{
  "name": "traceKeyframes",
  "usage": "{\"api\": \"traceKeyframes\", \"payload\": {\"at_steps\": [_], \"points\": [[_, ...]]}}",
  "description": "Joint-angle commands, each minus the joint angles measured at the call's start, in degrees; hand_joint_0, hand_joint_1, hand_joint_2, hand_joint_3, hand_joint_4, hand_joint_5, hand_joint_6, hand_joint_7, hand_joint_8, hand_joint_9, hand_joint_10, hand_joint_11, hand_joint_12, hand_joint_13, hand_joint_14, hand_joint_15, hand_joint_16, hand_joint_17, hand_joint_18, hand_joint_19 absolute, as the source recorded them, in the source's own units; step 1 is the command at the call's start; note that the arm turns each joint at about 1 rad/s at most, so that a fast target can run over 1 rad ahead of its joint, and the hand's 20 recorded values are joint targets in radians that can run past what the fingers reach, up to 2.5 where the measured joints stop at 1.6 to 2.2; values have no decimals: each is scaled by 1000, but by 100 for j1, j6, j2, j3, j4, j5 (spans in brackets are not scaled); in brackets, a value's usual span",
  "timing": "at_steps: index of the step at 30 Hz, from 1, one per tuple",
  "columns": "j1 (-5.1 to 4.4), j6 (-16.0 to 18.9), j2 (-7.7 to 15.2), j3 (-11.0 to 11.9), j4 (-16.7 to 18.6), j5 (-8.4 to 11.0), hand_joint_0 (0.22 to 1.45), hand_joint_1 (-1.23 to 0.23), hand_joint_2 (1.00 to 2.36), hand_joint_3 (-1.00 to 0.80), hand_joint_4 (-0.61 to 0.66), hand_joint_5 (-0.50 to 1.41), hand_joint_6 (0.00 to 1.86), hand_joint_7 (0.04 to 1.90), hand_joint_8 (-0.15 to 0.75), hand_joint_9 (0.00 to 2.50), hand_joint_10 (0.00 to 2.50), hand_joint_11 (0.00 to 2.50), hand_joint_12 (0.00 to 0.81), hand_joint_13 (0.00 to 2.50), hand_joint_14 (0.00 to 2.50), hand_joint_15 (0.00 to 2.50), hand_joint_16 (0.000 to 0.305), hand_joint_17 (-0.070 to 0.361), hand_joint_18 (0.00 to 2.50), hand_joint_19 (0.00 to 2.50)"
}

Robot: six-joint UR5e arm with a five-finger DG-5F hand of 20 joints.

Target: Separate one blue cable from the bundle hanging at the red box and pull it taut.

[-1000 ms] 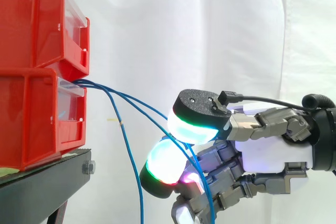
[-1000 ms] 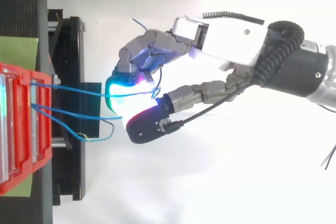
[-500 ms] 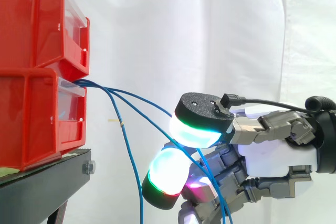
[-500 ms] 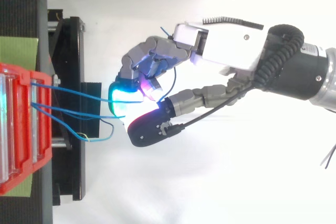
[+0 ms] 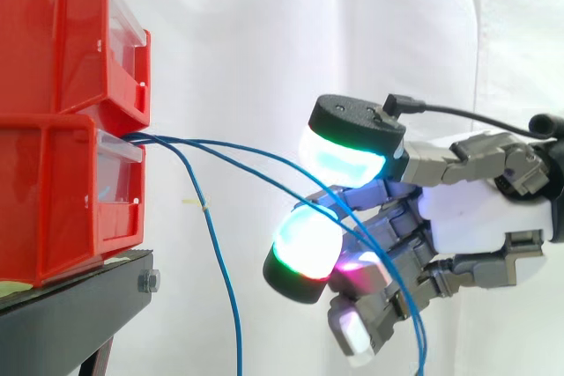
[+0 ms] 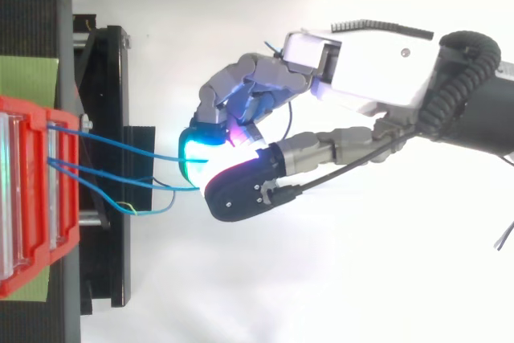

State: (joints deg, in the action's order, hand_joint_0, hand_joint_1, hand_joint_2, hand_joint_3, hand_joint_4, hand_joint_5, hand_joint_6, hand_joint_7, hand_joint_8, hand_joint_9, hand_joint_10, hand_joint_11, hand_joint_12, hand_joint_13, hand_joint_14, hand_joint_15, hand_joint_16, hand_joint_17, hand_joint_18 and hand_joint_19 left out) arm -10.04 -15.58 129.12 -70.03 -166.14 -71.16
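Several thin blue cables [image 5: 154,139] come out of the lower of two stacked red bins [image 5: 62,209] at the left. Two of them run rightward, in a loose arch, to my hand [image 5: 480,222] and pass in front of a curled finger's pad [image 5: 304,248], then trail down in front of the fingers. A third cable [image 5: 227,281] hangs loose beside the stand. In the top view the two cables [image 6: 120,144] lie loosely across the hand a short way off the bins, its fingers curled.
The bins sit on a black stand [image 5: 79,305] whose front edge lies just below the cables. A loose cable end [image 6: 157,212] curls near the stand. Behind everything hangs a white curtain [image 5: 264,41], with open space between stand and hand.
The hand has moved right and slightly up, away from the bins. The two cables at the hand now bow in a looser arch than before.
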Motion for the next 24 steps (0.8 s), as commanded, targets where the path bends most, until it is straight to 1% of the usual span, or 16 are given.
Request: {"api": "traceKeyframes", "payload": {"at_steps": [1, 4, 10, 14, 17, 20, 22, 23, 24], "points": [[2, 2, -80, -1, -103, 14, 542, -456, 1000, -500, 142, -247, 918, 848, 321, 402, 941, 1221, 368, 860, 21, 920, 50, 112, 608, 537], [28, 11, -124, -1, -147, 5, 542, -453, 1000, -500, 137, -247, 918, 844, 319, 423, 927, 1223, 368, 866, 22, 927, 50, 112, 610, 533], [46, 20, -185, -1, -252, 14, 553, -456, 1000, -500, 141, -246, 917, 846, 316, 443, 901, 1250, 366, 880, 22, 931, 50, 112, 618, 531], [37, 20, -203, -1, -288, 14, 591, -514, 1000, -493, 137, -244, 919, 872, 306, 460, 852, 1285, 359, 885, 22, 932, 49, 109, 612, 537], [46, 20, -203, 7, -288, 49, 596, -550, 1001, -480, 136, -243, 922, 865, 299, 463, 848, 1292, 358, 890, 22, 931, 49, 109, 617, 539], [28, 11, -194, -1, -279, 163, 589, -555, 1000, -497, 138, -245, 922, 866, 301, 464, 851, 1298, 354, 893, 23, 940, 49, 109, 619, 544], [20, 11, -185, -1, -270, 190, 585, -553, 1000, -500, 136, -245, 922, 859, 305, 469, 849, 1280, 357, 900, 22, 942, 49, 110, 619, 543], [11, 11, -150, -1, -226, 251, 583, -552, 1000, -500, 138, -246, 921, 866, 302, 473, 835, 1273, 357, 904, 23, 937, 49, 110, 621, 532], [11, 11, -141, -1, -200, 269, 582, -552, 1000, -500, 138, -246, 922, 857, 306, 477, 813, 1286, 358, 906, 23, 939, 49, 110, 621, 533]]}}
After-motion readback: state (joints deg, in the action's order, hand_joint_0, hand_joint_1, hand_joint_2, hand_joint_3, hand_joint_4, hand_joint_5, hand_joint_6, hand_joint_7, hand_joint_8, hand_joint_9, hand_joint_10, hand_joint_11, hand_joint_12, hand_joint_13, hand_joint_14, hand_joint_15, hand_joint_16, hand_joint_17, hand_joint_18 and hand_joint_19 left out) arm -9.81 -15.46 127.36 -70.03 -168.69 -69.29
